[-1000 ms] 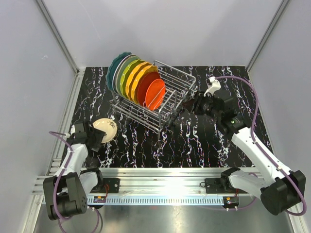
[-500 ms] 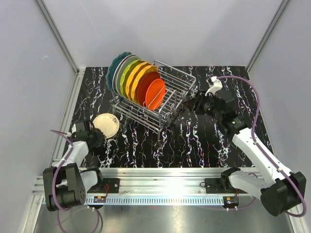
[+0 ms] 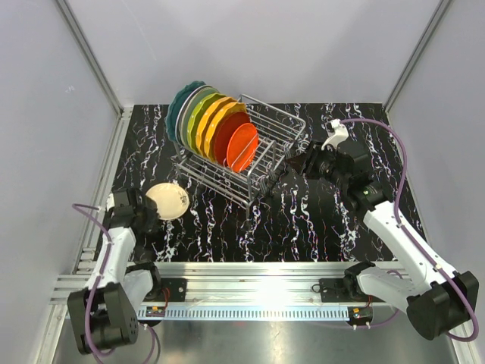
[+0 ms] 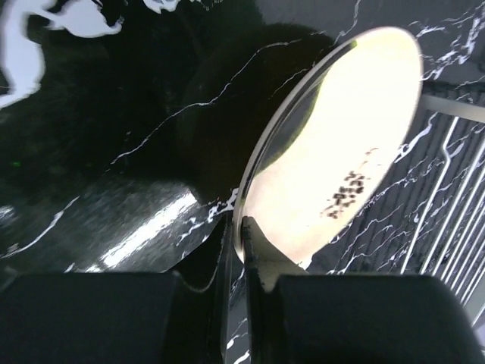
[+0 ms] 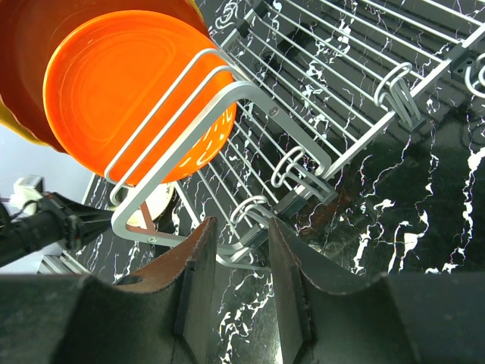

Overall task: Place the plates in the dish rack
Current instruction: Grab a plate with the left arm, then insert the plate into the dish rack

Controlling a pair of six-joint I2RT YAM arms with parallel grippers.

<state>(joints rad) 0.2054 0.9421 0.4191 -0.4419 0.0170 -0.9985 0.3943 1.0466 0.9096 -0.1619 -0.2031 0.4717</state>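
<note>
A cream plate (image 3: 168, 201) with a dark speckled patch (image 4: 341, 152) is tilted up on its edge over the black marble table at the left. My left gripper (image 3: 148, 213) (image 4: 244, 243) is shut on its near rim. The silver wire dish rack (image 3: 267, 163) (image 5: 280, 121) stands at the centre back. Several plates stand in its left half, from teal (image 3: 180, 106) to red-orange (image 3: 242, 148) (image 5: 129, 98). My right gripper (image 3: 292, 163) (image 5: 239, 235) is open at the rack's right end, with the rack's lower edge wire showing between its fingertips.
The right half of the rack holds bare slots (image 3: 280, 136). Grey walls enclose the table (image 3: 318, 220) on three sides. A metal rail (image 3: 250, 273) runs along the near edge by the arm bases.
My left gripper closed on the cream plate's rim, and the plate tipped up from lying flat. The right arm has barely moved.
</note>
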